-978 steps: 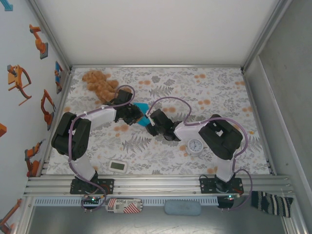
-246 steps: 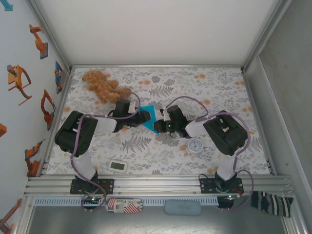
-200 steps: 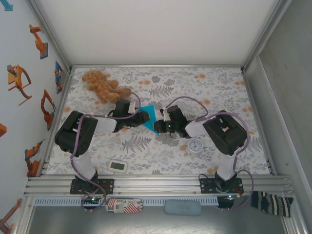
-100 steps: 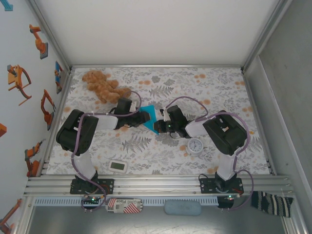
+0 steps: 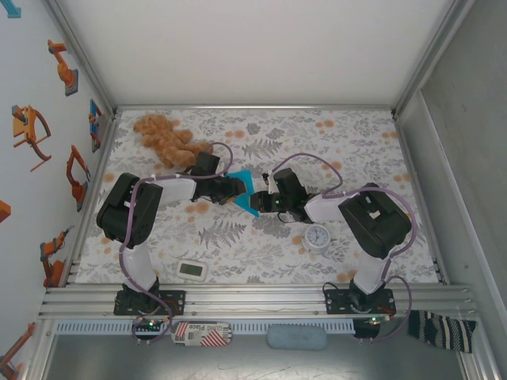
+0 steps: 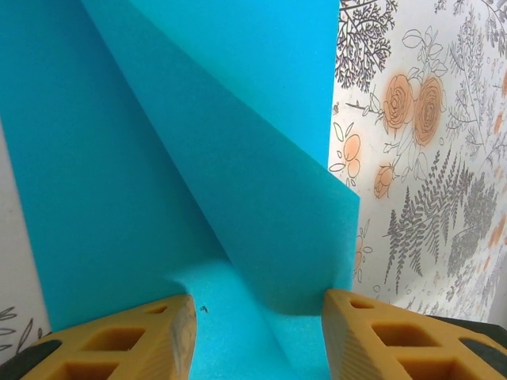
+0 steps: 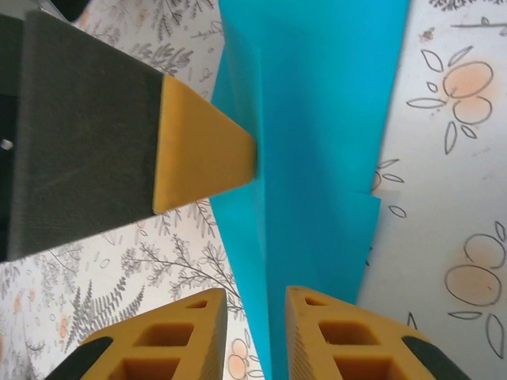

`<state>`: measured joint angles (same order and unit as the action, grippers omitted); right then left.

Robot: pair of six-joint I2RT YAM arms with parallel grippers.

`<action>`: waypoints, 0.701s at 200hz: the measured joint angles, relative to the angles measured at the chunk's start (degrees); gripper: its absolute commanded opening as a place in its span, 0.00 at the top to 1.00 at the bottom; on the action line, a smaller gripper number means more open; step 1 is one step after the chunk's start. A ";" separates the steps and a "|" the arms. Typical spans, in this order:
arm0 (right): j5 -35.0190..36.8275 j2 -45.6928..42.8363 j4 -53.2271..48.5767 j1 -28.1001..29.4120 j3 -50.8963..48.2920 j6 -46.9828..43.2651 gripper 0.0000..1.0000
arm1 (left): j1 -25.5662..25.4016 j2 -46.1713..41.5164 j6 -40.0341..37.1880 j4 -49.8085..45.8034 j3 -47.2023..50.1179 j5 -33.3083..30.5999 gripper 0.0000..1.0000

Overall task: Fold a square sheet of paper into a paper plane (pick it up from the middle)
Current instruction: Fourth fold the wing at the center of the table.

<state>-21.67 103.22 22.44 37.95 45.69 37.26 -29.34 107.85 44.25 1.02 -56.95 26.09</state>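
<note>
The turquoise sheet of paper [image 5: 244,184], creased into a narrow pointed plane shape, lies on the floral tablecloth at mid-table. In the left wrist view its folded layers [image 6: 198,158] cover most of the picture, and my left gripper [image 6: 257,317] stands open astride them. My left gripper [image 5: 230,190] reaches the paper from the left and my right gripper [image 5: 258,203] from the right. In the right wrist view the paper's long folded edge [image 7: 317,119] runs into the narrow gap of my right gripper [image 7: 257,317], whose jaws stand slightly apart. A left fingertip [image 7: 207,148] touches that edge.
A brown teddy bear [image 5: 162,136] lies at the back left. A small round white clock [image 5: 318,236] sits close to the right arm's forearm. A white rectangular gadget [image 5: 192,270] lies near the front edge. Walls enclose the table on three sides.
My right gripper's jaws have parted after being shut on the paper's edge. The left arm has shifted slightly to the right. The paper stays between the two grippers.
</note>
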 measured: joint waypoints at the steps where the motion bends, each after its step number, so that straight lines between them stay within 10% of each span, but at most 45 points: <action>1: 0.02 0.00 -0.09 0.00 0.00 -0.02 0.74 | 0.00 0.00 0.00 -0.02 -0.02 0.00 0.51; 140: 3.56 4.81 -8.55 1.64 6.97 -5.18 0.76 | 0.02 0.22 0.02 -0.31 -0.33 0.59 0.50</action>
<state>-18.11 108.03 13.89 39.59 52.66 32.08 -29.32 108.07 44.27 0.71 -57.28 26.68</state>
